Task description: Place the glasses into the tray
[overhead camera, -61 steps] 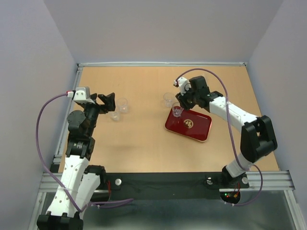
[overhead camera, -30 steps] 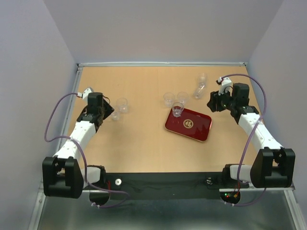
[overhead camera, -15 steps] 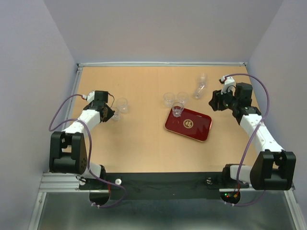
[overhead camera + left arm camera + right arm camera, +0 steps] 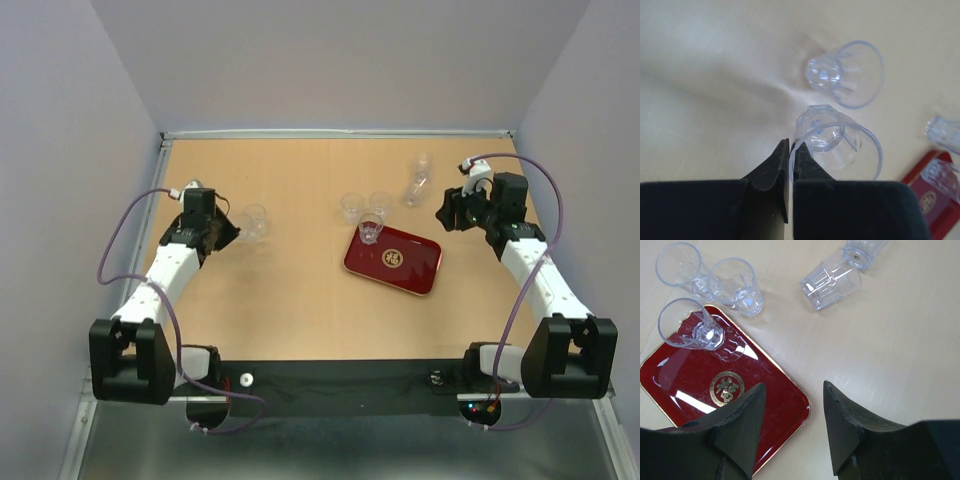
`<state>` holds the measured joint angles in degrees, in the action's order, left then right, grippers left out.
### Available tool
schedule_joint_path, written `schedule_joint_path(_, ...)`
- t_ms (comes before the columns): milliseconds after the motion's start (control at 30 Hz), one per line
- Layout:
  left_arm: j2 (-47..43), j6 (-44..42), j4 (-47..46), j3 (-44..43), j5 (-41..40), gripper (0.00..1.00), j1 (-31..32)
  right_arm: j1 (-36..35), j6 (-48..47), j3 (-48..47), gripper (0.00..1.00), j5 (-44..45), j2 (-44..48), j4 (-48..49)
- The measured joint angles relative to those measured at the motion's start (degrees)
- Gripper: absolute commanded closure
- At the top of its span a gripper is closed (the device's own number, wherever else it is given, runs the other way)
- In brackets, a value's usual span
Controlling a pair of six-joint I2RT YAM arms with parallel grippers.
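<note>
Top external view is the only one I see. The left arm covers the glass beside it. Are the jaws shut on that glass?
Observer: Yes. The left wrist view shows the left gripper shut, its jaws pinching the wall of the nearer glass.
Operator: Does the right gripper hold something?
Observer: No. Its jaws stand open above the table, at a corner of the tray, with nothing between them.
Operator: Is the tilted glass ahead of it standing?
Observer: No, it lies on its side on the table, outside the tray.
</note>
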<state>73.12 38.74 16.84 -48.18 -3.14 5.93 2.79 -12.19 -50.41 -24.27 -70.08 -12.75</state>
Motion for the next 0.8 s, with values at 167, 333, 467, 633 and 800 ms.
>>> schedule_joint_path(167,-6.7,-6.3,-3.8,2.6,13.3,1.00,0.1,0.2,0.0,0.0,0.45,-0.3,0.0,0.0)
schedule_joint_path(333,-5.4,-12.5,-7.9,5.3,28.4,1.00,1.3,0.3,0.0,1.1,0.44,-0.5,0.2,0.4)
schedule_joint_path(467,-2.7,-16.9,-10.0,5.0,34.3,1.00,6.6,0.3,-0.2,1.5,0.44,-0.7,0.3,0.4)
schedule_joint_path(633,1.3,-20.3,-11.1,0.8,34.1,1.00,16.4,0.3,-0.3,1.5,0.44,-0.8,0.4,0.4)
schedule_joint_path(800,6.0,-20.9,-13.1,-2.9,31.6,1.00,21.5,0.3,-0.5,1.5,0.44,-0.9,0.4,0.4)
